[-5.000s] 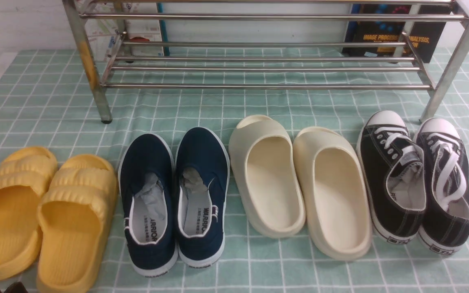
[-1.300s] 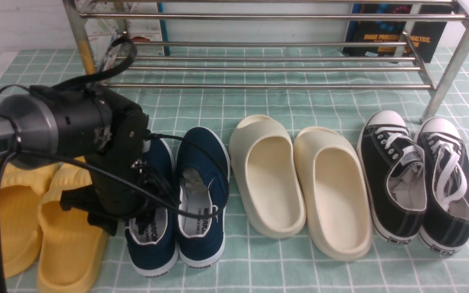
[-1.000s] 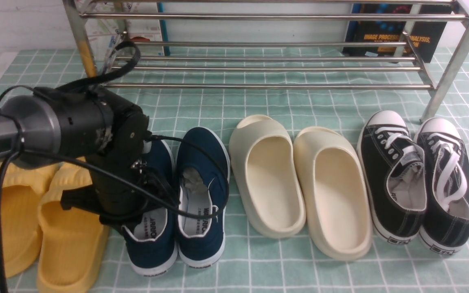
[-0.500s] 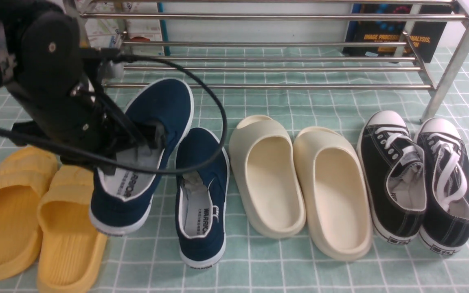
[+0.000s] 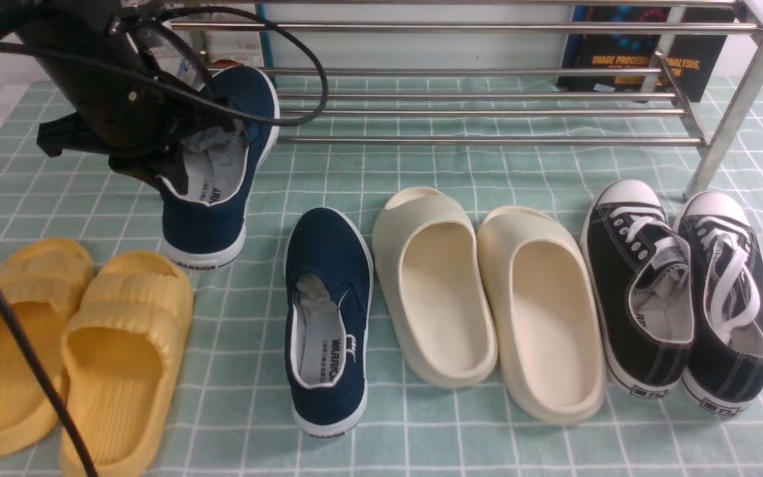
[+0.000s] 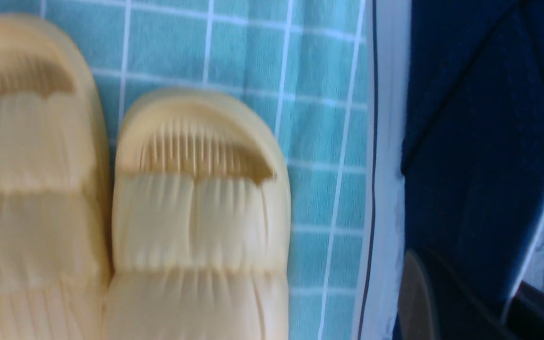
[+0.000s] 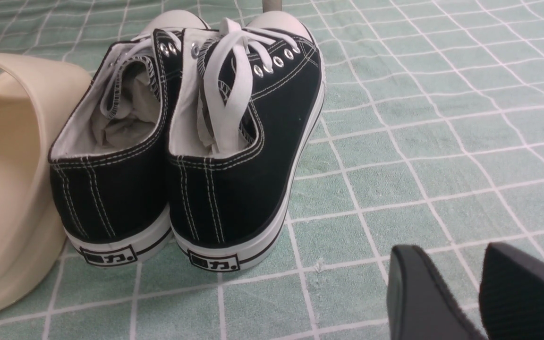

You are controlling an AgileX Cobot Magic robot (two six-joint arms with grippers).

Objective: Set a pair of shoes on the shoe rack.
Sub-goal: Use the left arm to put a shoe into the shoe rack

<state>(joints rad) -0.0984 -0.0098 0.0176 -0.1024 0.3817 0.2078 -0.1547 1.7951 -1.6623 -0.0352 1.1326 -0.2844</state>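
One navy shoe (image 5: 206,218) of the pair of shoes hangs in the air, heel down, its toe up by the lower bars at the left end of the shoe rack (image 5: 474,140). My left gripper (image 5: 179,162) is shut on that shoe's side wall (image 6: 465,141), one finger inside and one outside. The other navy shoe (image 5: 328,318) lies flat on the checked cloth. My right gripper (image 7: 463,283) shows only in the right wrist view, low over the cloth to the right of the black sneakers (image 7: 182,141), its fingers slightly apart with nothing between them.
Yellow slippers (image 5: 70,344) lie at the left. Cream clogs (image 5: 487,298) sit in the middle and black lace-up sneakers (image 5: 679,291) at the right. The rack's right leg (image 5: 726,132) stands behind the sneakers. Books (image 5: 640,53) lean behind the rack.
My left gripper has lifted the left navy shoe off the cloth and carried it up and back toward the rack's left end. The other shoes have not moved.
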